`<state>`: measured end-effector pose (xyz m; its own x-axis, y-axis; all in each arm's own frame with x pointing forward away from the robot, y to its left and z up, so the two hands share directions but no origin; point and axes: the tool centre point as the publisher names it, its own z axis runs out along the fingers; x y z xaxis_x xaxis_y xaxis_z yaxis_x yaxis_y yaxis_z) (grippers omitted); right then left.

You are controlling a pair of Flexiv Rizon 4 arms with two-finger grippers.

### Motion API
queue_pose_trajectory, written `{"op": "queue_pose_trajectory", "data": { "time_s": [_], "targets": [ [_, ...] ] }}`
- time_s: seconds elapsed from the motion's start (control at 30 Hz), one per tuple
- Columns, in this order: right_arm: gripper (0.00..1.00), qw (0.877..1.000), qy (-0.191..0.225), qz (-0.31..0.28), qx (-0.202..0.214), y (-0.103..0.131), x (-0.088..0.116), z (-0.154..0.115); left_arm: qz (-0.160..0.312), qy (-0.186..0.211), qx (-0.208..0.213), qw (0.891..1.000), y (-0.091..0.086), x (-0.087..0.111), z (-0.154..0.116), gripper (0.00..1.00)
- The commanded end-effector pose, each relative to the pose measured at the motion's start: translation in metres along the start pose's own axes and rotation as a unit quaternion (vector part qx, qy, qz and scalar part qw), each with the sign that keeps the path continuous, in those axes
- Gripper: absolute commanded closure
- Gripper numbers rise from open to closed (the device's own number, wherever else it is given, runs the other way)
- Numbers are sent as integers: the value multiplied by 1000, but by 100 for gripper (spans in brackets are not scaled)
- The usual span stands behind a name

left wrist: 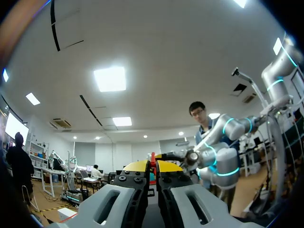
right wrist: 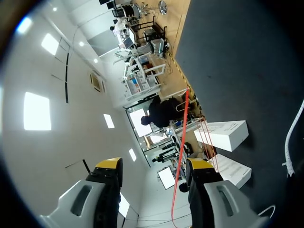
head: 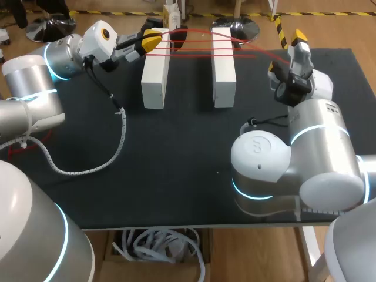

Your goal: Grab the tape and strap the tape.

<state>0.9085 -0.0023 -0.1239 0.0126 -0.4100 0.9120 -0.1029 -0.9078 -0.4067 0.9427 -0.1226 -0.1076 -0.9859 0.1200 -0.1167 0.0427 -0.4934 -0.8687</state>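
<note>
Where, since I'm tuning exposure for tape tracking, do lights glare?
Head view: even light, red tape clear across white blocks. Left wrist view: ceiling panels glare above the left end effector. Right wrist view: a bright panel beside the right end effector; tape thin against lit room.

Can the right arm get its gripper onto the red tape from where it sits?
Probably yes. The right gripper is open, and the red tape runs between its fingers, close to one, with nothing in the way.
</note>
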Motion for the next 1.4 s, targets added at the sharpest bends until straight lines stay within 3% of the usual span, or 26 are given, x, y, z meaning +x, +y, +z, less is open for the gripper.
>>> {"op": "queue_pose_trajectory", "data": {
  "time_s": [0.03, 0.17, 1.0, 1.4],
  "targets": [
    [48, 1000, -3, 0, -2, -2, 2, -3, 0, 1, 1, 1000, 1, -1, 0, 100],
    [46, 1000, -2, -1, -4, -1, 3, -4, 0, 1, 1, 1000, 1, -1, 0, 100],
    [67, 1000, 0, -8, -11, 1, 2, -3, 0, 1, 1, 1000, 1, -1, 0, 100],
    [82, 1000, -3, -11, -15, 3, 1, -2, 0, 1, 1, 1000, 1, -1, 0, 100]
  ]
}}
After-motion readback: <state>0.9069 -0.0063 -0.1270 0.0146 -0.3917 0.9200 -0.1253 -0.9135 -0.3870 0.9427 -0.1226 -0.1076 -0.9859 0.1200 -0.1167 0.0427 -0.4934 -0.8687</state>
